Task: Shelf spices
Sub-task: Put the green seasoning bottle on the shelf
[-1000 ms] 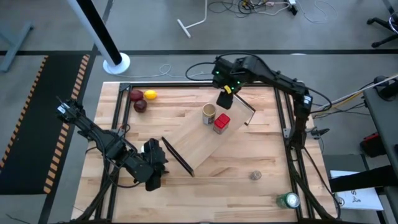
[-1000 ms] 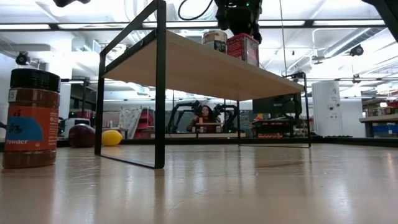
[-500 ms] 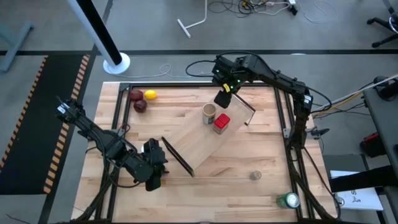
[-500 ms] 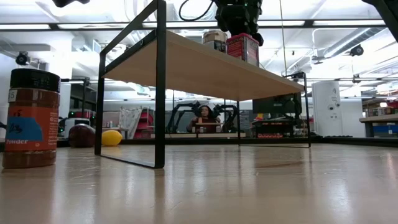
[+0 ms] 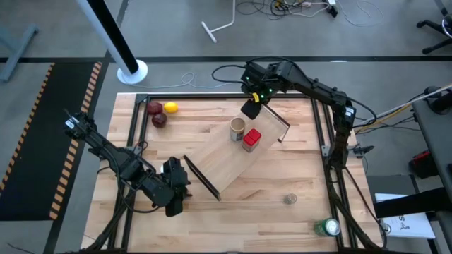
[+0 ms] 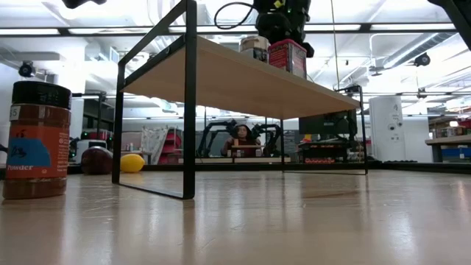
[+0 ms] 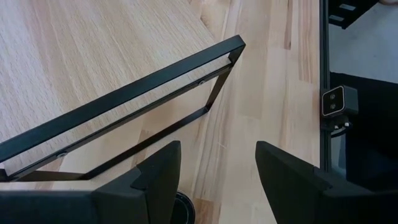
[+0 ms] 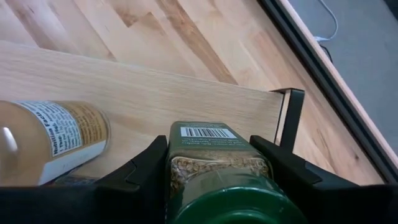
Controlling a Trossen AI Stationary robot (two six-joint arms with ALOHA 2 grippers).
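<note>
The shelf (image 5: 226, 161) stands slantwise in the middle of the table. On its far end stand a tan jar (image 5: 237, 129) and a red boxy jar (image 5: 251, 140). My right gripper (image 5: 251, 110) hangs just above that end, shut on a green-lidded jar (image 8: 211, 165). My left gripper (image 5: 174, 189) is open beside the shelf's near rail (image 7: 124, 99), with nothing between its fingers. A black-lidded jar (image 6: 35, 140) stands upright on the table's near left. A tiny grey-lidded jar (image 5: 289, 200) sits at the near right. My right gripper pinches the green-lidded jar's glass body (image 8: 214, 168) between its two fingers, which lie on opposite sides just below the lid (image 8: 236, 205). The fingers point steeply down from above. The jar stands lid up, its base on the shelf board (image 8: 155, 87).
Red and yellow fruits (image 5: 161, 111) lie at the far left. A green can (image 5: 327, 227) stands at the near right corner. Black frame bars (image 5: 321, 141) run along the table's edges. The shelf's far rail (image 8: 289, 118) stands close beside the held jar.
My right gripper has rolled a little about the line it points along, turning the green-lidded jar with it, and has stayed above the shelf's far end.
</note>
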